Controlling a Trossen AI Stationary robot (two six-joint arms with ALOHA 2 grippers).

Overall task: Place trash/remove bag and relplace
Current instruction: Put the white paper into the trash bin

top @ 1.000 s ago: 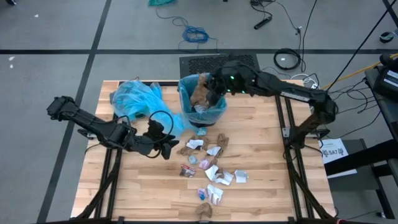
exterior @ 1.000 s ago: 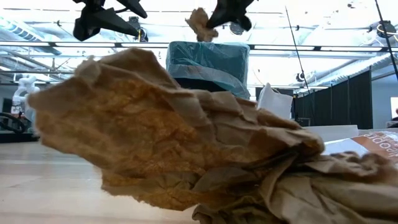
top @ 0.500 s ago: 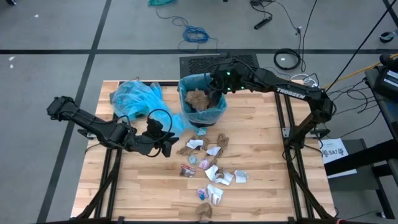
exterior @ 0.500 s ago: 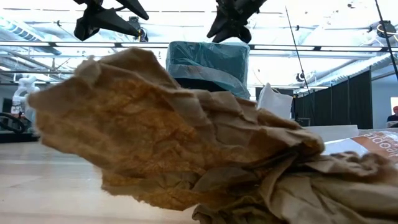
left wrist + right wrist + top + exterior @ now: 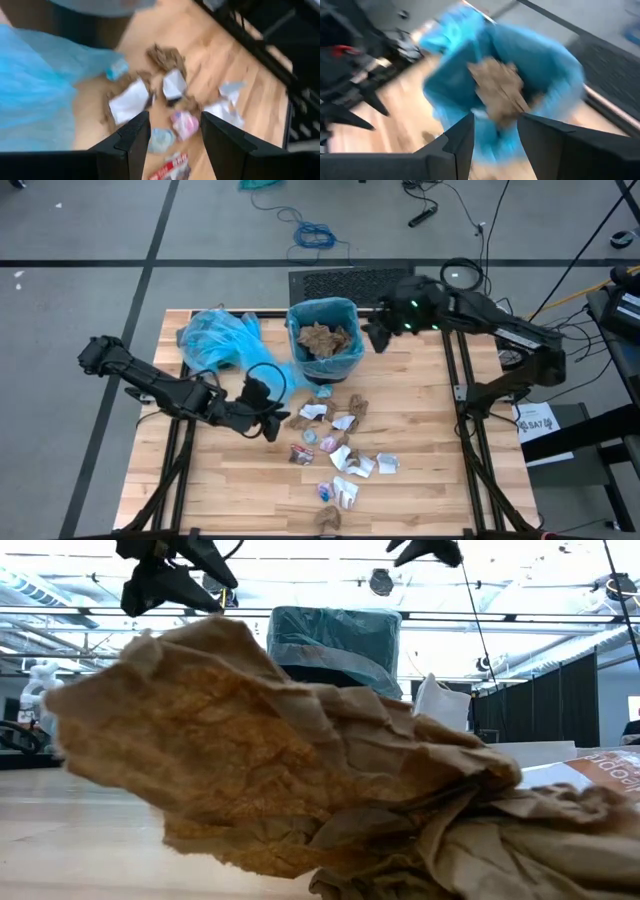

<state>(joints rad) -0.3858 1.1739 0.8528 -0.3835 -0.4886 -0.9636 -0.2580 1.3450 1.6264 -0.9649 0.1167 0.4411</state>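
Note:
A bin lined with a blue bag (image 5: 325, 340) stands at the table's far middle, with a brown paper wad (image 5: 322, 338) lying inside it, also plain in the right wrist view (image 5: 497, 90). My right gripper (image 5: 375, 335) hovers open just right of the bin, above its rim, holding nothing. Trash scraps (image 5: 335, 445), white, brown, pink and pale blue, lie scattered on the wood in front of the bin. My left gripper (image 5: 275, 418) hangs open at the left edge of the scraps, its fingers (image 5: 135, 135) above a pale blue bit (image 5: 161, 140) and a pink bit (image 5: 184, 124).
A loose crumpled blue bag (image 5: 220, 340) lies left of the bin on the table's far left. A big brown wad (image 5: 280, 760) sits at the table's near edge, filling the low view. Bare wood lies at the near left and at the right side.
My right gripper held a brown wad over the bin, opened and let it go. The wad has fallen into the bin. The gripper then drew back toward the table's right edge and rose a little, ending beside the bin.

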